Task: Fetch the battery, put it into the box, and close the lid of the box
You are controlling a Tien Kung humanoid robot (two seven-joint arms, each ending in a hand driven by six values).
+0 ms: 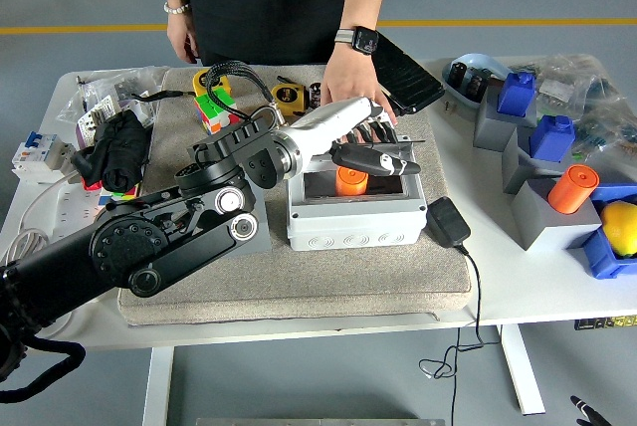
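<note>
Dark, glossy fingers (376,159) of the left hand (368,152), stretched flat and holding nothing, resting on the clear hinged lid (383,139), which stands nearly upright at the back of the box. White smooth forearm shell behind, then black jointed arm running toward the lower left.

Directly beneath the fingers: battery (349,181), orange, cylindrical, matte, upright inside the box (350,209), partly hidden by the hand. Box pale grey plastic, rectangular, dark interior, round knock-out marks along the front wall.

Just beyond the fingers: a person's hand (345,86) with a black wristwatch, pressed near the back of the lid.

Under the box: beige, coarse-woven mat (299,282) on the white table (537,282).

Right of the fingers, beside the box: black power adapter (448,220) with cable. Well apart to the right: second orange cylinder (571,187) on a grey block (542,215), blue blocks behind.
</note>
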